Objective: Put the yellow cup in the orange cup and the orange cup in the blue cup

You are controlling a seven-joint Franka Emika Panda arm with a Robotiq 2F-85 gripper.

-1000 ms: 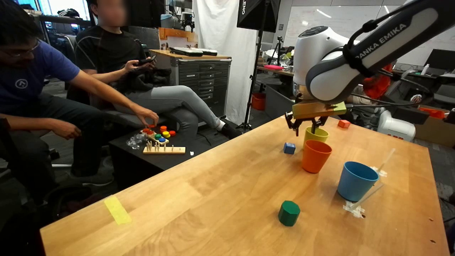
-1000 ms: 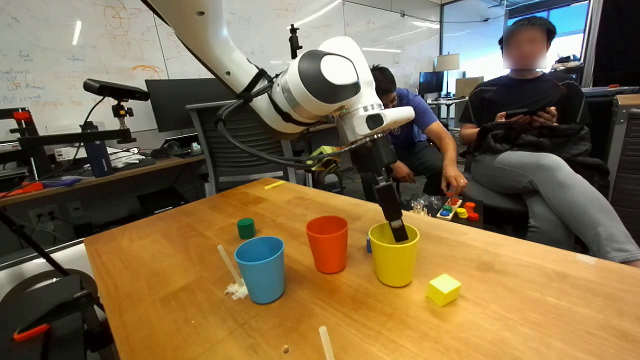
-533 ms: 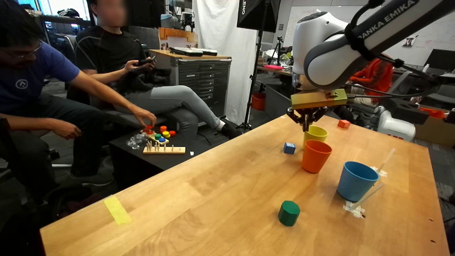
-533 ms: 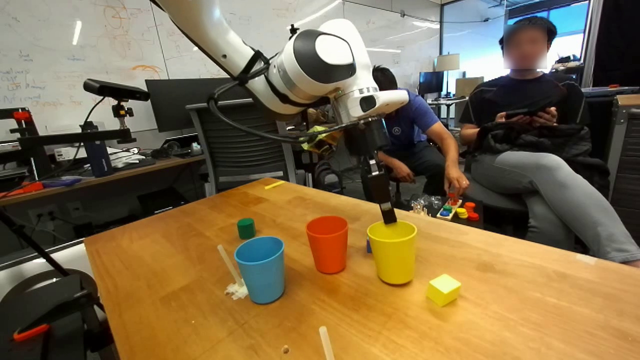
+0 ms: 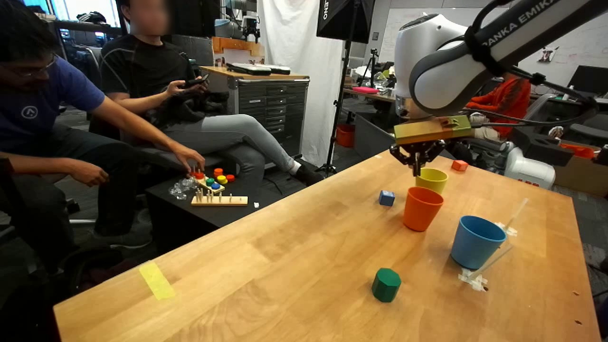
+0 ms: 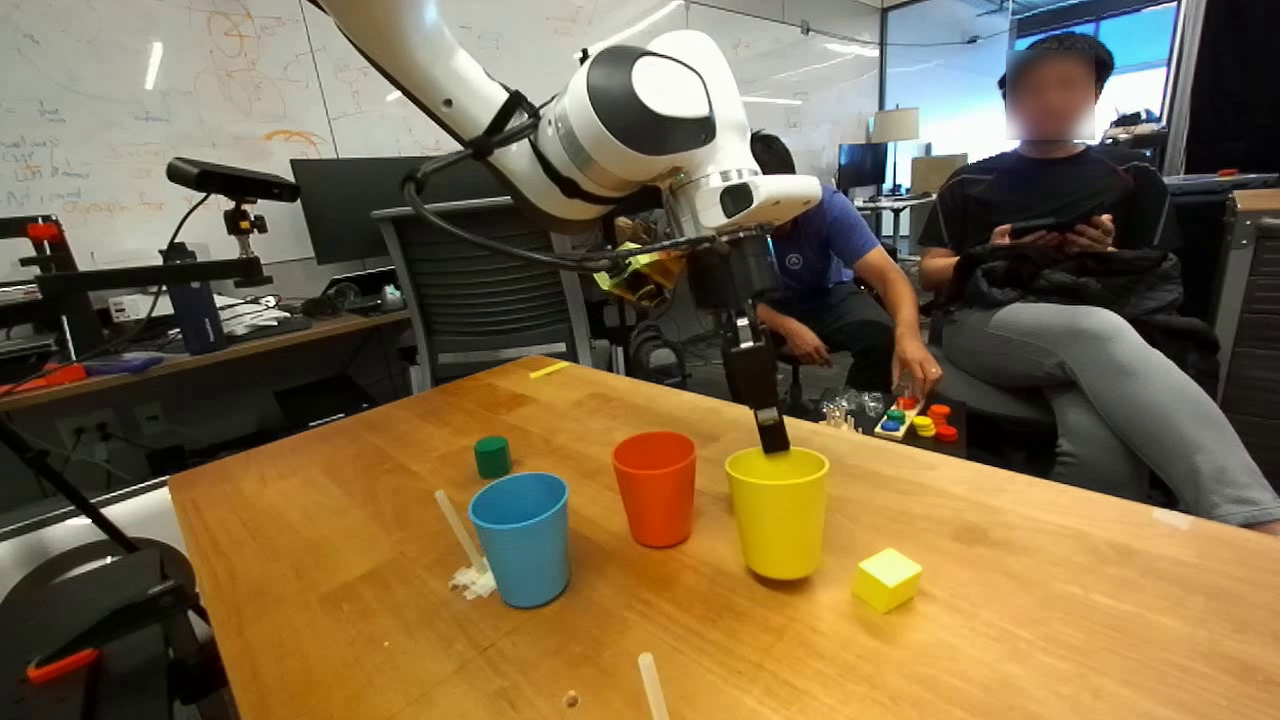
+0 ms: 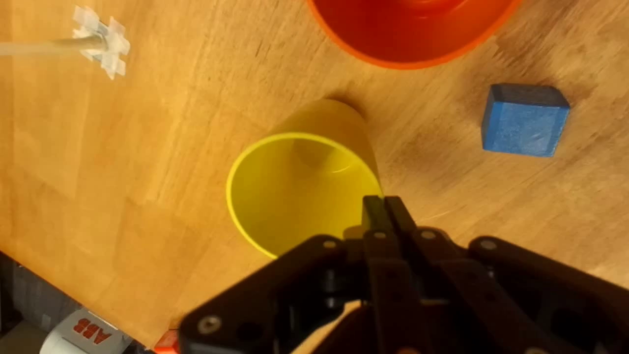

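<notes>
My gripper (image 7: pixel 383 197) is shut on the rim of the yellow cup (image 7: pixel 295 187), one finger inside the cup and one outside. The yellow cup (image 6: pixel 778 530) hangs roughly upright beneath the gripper (image 6: pixel 773 445) in an exterior view, its base at or just above the table. Beside it stands the orange cup (image 6: pixel 655 490), upright and empty; the wrist view catches the orange cup's near rim (image 7: pixel 417 64). Farther along is the light blue cup (image 6: pixel 520 540), upright too and outside the wrist view. In an exterior view the orange cup (image 5: pixel 422 209) partly covers the yellow cup (image 5: pixel 432 175).
A small blue block (image 7: pixel 526 123) lies near the orange cup. A yellow block (image 6: pixel 887 580) sits beside the yellow cup, and a green block (image 5: pixel 386 285) stands apart. Taped-down clear straws (image 6: pixel 460 530) rise by the blue cup. Two people sit beyond the table edge.
The jaws, apart one second ago, have come together on the yellow cup's rim as the arm rose. The yellow cup has shifted slightly, leftward in an exterior view, and now hides the blue block there.
</notes>
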